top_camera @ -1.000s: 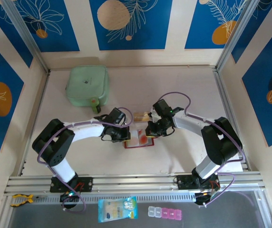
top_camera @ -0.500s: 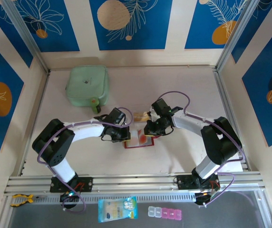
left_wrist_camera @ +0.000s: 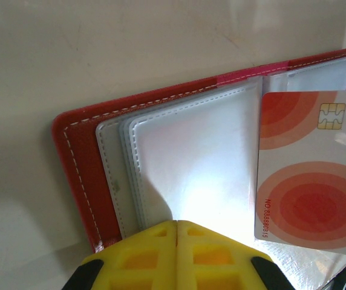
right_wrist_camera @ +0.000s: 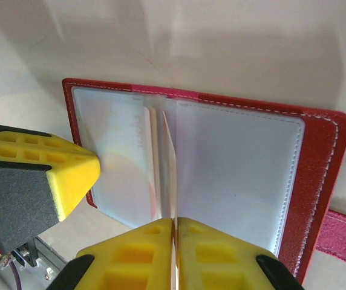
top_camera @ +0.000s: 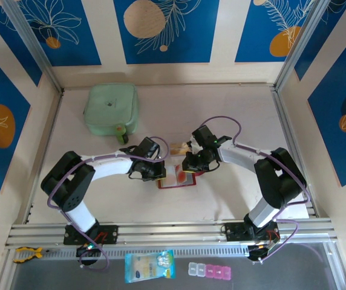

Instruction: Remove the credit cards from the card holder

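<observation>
Left claw (left_wrist_camera: 177,244), fingers together, is rested on the clear pockets of the open card holder (left_wrist_camera: 79,157), which is laid flat on the desk (left_wrist_camera: 130,48) between the two arms. Right claw (right_wrist_camera: 174,241) is clamped on the edge of a red-pink credit card (left_wrist_camera: 309,175), seen partly out of its pocket.

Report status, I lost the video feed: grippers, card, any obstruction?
Left gripper shut, tips on card holder. Right gripper shut on red credit card, between the clear sleeves. Nothing seen blocking the pull.
</observation>
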Available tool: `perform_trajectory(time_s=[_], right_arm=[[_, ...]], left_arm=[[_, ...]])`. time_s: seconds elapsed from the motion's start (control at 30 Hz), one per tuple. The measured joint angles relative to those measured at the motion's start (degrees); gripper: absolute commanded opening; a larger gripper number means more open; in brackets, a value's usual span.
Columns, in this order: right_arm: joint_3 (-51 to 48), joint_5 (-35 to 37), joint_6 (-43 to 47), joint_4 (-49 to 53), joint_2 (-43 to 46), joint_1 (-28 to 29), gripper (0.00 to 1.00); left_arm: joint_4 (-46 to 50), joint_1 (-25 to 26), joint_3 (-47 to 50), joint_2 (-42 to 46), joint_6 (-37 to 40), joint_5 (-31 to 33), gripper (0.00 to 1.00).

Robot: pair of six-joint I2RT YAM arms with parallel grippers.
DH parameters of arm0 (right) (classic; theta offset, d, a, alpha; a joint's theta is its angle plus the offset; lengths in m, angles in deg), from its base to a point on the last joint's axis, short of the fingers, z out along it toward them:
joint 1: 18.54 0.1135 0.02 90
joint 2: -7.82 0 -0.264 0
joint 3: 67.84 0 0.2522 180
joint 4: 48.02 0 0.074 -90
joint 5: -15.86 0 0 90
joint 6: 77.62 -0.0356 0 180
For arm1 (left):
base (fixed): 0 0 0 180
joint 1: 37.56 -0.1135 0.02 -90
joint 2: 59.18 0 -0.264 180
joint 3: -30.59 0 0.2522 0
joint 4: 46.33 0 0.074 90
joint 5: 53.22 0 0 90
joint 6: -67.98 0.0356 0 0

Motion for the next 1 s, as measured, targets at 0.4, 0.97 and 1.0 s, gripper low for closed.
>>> perform_trajectory(time_s=[0.4,0.97,1.0], right_arm=[[0.0,-0.3,-0.2,0.0,0.1,0.0,0.02],[6.3,4.5,13.1,11.7,6.0,-0.4,0.0],[7.0,4.9,15.3,12.6,6.0,-0.6,0.0]], left_arm=[[0.0,0.0,0.0,0.0,0.0,0.0,0.04],[0.0,0.0,0.0,0.0,0.7,0.0,0.07],[0.0,0.0,0.0,0.0,0.9,0.0,0.08]])
